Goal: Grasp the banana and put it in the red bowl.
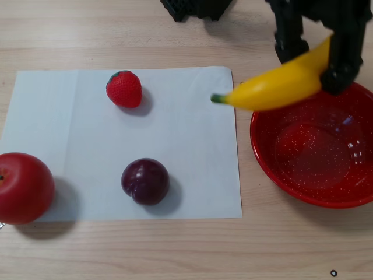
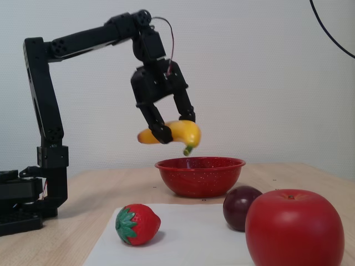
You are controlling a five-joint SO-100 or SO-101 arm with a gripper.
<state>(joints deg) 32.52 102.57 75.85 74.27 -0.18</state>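
Observation:
My gripper is shut on the yellow banana and holds it in the air. In the other view the banana's green stem end points left over the paper's right edge, and its other end is hidden behind the fingers. The red bowl with white speckles sits on the table at the right, below the banana. In the fixed view the gripper holds the banana a little above the red bowl, stem end pointing down toward the rim.
A white paper sheet lies on the wooden table with a strawberry, a dark plum and a red apple on it. The arm's black base stands at the left in the fixed view.

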